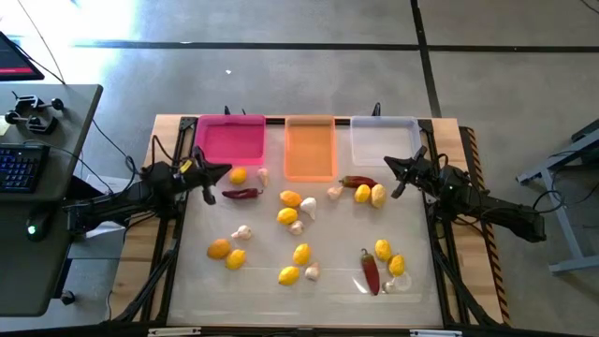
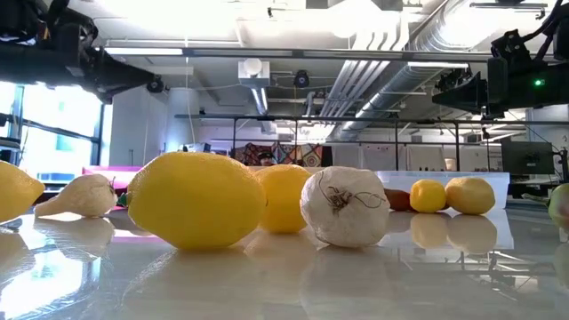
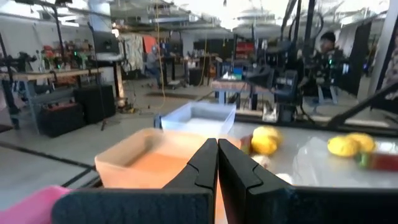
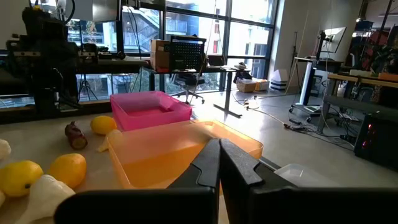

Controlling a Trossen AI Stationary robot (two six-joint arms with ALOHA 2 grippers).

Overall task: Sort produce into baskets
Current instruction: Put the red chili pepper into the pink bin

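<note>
Three baskets stand in a row at the table's far edge: magenta-pink (image 1: pixel 230 140), orange (image 1: pixel 310 146), clear whitish (image 1: pixel 384 140). Lemons (image 1: pixel 289 216), garlic bulbs (image 1: pixel 308 207) and dark red chilies (image 1: pixel 241 194) lie scattered on the table's white top. My left gripper (image 1: pixel 225 171) hovers shut and empty near the pink basket's near corner, above a lemon (image 1: pixel 239 175). My right gripper (image 1: pixel 397 170) hovers shut and empty near the clear basket, beside two lemons (image 1: pixel 370 195) and a chili (image 1: pixel 357 182). In the wrist views each gripper's fingers (image 3: pixel 217 163) (image 4: pixel 219 163) are closed together.
A clear plastic scrap (image 1: pixel 398 281) lies at the near right beside a chili (image 1: pixel 371 271) and two lemons (image 1: pixel 389 256). More lemons (image 1: pixel 226 253) and garlic (image 1: pixel 242 232) lie at the near left. A desk with a keyboard (image 1: pixel 21 168) stands left of the table.
</note>
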